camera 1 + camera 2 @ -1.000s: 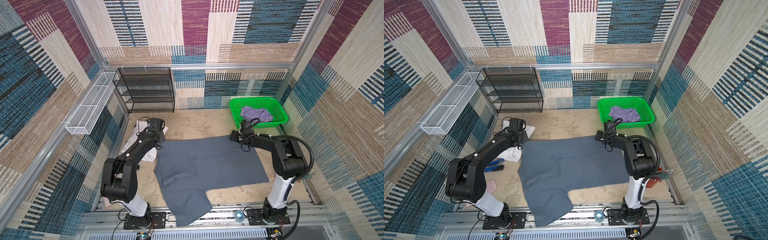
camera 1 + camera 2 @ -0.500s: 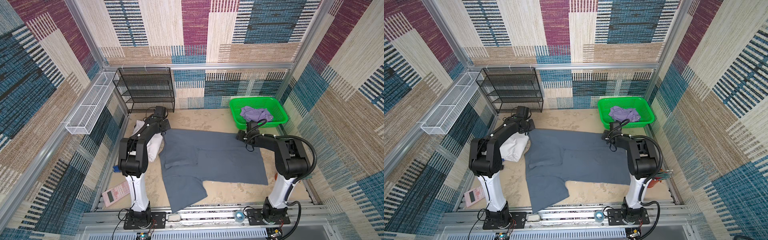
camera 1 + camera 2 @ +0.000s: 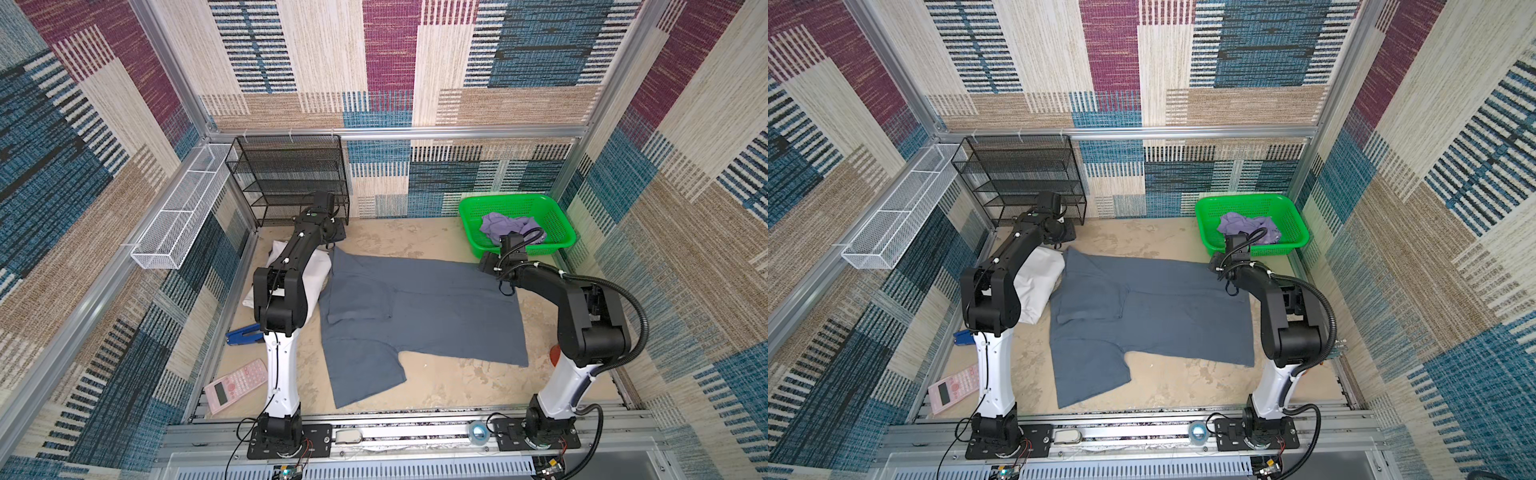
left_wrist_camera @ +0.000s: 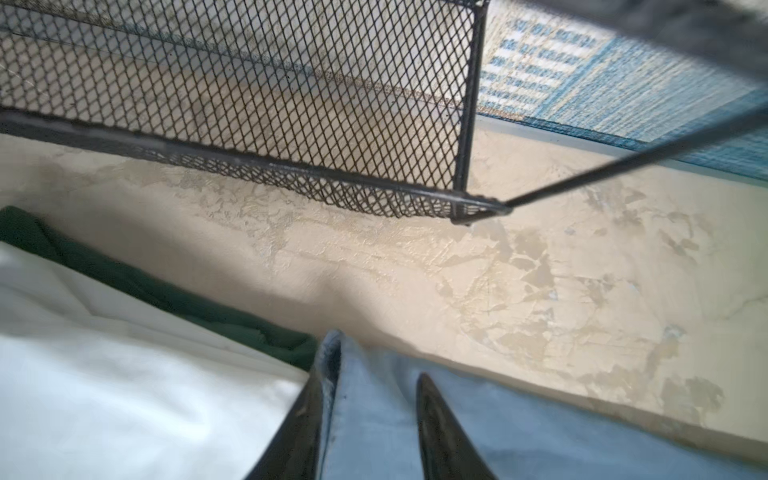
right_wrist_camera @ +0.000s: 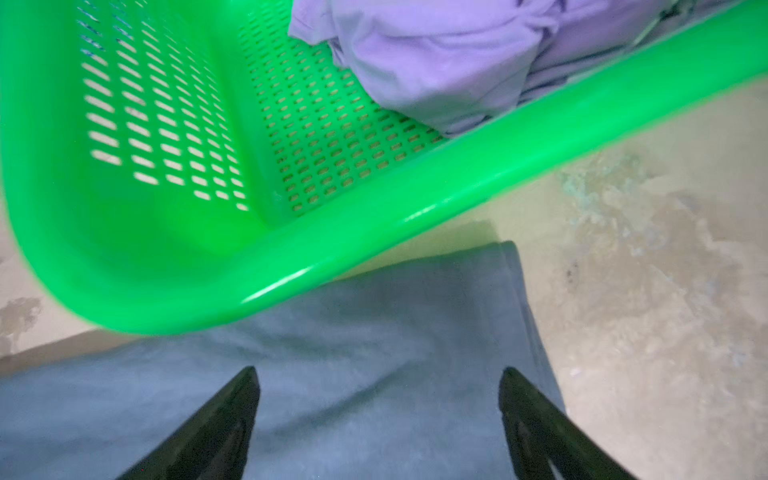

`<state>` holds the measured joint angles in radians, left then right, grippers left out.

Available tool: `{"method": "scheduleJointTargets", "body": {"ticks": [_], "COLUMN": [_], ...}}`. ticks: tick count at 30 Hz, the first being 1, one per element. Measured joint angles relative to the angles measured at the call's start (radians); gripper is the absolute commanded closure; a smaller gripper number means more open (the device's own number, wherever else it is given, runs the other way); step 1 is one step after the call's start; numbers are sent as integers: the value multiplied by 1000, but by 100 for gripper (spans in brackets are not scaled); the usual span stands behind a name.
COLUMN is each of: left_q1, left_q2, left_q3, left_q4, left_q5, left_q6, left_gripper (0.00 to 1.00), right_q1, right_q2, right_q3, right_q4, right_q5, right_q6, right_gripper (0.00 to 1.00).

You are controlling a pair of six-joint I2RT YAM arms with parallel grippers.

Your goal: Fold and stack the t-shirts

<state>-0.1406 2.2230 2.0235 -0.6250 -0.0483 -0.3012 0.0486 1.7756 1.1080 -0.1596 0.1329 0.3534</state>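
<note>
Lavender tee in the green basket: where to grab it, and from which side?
Pinch a raised fold atop the lavender tee, coming straight down from above. It lies crumpled in a heap inside the green basket, whose walls probably block a sideways approach.

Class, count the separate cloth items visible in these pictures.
4: a blue-grey t-shirt spread on the table, a lavender one in the green basket, a white cloth at the table's left, a dark green one under it. More may be hidden.

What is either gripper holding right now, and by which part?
Nothing is held. The left gripper and right gripper both stand open over the far corners of the blue-grey t-shirt.
</note>
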Motion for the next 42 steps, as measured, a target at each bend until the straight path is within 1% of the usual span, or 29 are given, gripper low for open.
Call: {"method": "scheduleJointTargets", "body": {"ticks": [3, 6, 9, 12, 14, 17, 19, 21, 23, 26, 29, 31, 36, 37, 39, 40, 42], "left_q1": [-10, -29, -51, -87, -143, -240, -294, -351, -418, -510, -552, -573, -605, -610, -616, -617, -621], "left_q2": [-132, -293, -473, -657, -785, -944, -1035, -1095, -1135, -1166, -1189, -1189, -1147, -1136, -1115, -1104, -1104], "left_q3": [-162, -359, -595, -821, -946, -1091, -1191, -1275, -1342, -1406, -1477, -1521, -1534, -1531, -1530, -1530, -1528], "left_q4": [12, 39, 66, 51, 6, -75, -137, -181, -212, -232, -224, -219, -192, -191, -196, -204, -199], "left_q5": [-2, -2, 12, 49, 51, 55, 56, 71, 105, 108, 113, 136, 158, 157, 147, 143, 149], "left_q6": [6, 6, -17, -56, -80, -140, -193, -253, -334, -449, -533, -574, -617, -620, -634, -645, -645], "left_gripper": [51, 51, 53, 54, 54, 54, 55, 55, 55, 55, 55, 55, 56, 60, 76, 82, 91], "right_q1": [15, 48, 81, 108, 136, 192, 227, 253, 278, 308, 319, 319, 320, 320, 320, 320, 320], "right_q2": [-78, -150, -229, -298, -331, -369, -388, -403, -412, -431, -457, -463, -483, -491, -510, -523, -544], "right_q3": [-44, -80, -141, -215, -256, -306, -333, -356, -373, -393, -414, -422, -427, -428, -434, -440, -447], "right_q4": [-37, -85, -120, -162, -190, -230, -253, -271, -283, -305, -314, -322, -342, -347, -355, -362, -383], "right_q5": [1, -4, -36, -78, -91, -129, -134, -134, -141, -143, -153, -151, -151, -151, -147, -140, -128], "right_q6": [0, -1, 1, 15, 34, 63, 86, 110, 133, 162, 179, 185, 188, 192, 200, 208, 225], "right_gripper": [6, 5, 5, 6, 6, 6, 6, 6, 6, 6, 5, 5, 5, 5, 4, 4, 5]}}
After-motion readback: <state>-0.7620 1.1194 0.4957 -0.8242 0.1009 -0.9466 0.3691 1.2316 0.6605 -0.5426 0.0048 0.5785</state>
